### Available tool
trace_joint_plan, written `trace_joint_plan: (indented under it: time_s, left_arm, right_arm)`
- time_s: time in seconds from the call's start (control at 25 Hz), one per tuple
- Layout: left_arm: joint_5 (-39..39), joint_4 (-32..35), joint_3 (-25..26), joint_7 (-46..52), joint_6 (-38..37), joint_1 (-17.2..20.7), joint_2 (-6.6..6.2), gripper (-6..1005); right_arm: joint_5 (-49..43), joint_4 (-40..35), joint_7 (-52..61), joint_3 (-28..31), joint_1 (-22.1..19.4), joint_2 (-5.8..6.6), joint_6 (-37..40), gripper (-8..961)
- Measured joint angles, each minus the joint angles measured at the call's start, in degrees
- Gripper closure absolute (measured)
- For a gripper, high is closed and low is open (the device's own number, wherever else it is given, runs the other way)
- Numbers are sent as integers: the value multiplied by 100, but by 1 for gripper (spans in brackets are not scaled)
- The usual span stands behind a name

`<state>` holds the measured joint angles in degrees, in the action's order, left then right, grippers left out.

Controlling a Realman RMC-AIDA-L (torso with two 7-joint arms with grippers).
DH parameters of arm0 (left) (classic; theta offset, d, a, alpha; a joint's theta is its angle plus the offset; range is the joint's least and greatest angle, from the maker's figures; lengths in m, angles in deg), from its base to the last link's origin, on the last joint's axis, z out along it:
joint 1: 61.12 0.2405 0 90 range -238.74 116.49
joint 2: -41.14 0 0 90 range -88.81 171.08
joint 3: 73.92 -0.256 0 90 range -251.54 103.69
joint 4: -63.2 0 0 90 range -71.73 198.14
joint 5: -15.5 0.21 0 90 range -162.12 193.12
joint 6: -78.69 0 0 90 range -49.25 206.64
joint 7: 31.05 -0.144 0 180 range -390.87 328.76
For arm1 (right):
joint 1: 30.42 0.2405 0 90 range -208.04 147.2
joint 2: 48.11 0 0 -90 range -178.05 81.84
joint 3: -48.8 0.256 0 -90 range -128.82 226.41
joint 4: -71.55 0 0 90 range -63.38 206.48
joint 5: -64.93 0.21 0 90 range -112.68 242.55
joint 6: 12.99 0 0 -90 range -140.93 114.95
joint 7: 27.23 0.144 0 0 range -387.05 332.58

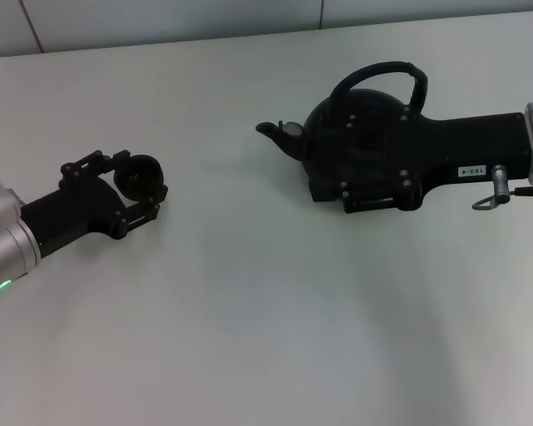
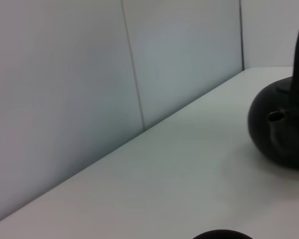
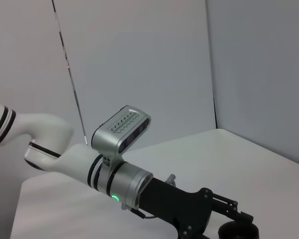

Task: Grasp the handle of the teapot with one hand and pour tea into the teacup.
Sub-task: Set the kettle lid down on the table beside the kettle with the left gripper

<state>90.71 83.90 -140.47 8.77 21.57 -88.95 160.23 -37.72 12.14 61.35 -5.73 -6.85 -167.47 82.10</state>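
teapot [image 1: 355, 133]: round, matte black, spout aimed at robot's left | right gripper [image 1: 373, 191] beside it, jaws unreadable | left gripper [image 1: 142, 191] clasped squat dark teacup [image 1: 139, 177]

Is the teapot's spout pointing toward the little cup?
Yes, in the head view the teapot has its spout aimed at the teacup, which sits between the left hand's fingers.

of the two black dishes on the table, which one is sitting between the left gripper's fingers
The teacup, the small low round one without a handle, sits between the left gripper fingers. The teapot is by the right gripper.
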Motion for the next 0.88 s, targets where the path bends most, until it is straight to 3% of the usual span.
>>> trace_joint_plan:
  time_s: [0.88]
  left_arm:
    - [-7,-53,-570,25,-183,-74,3,258]
  right_arm:
    - [0,-21,1,-80,-10,0,-42,255]
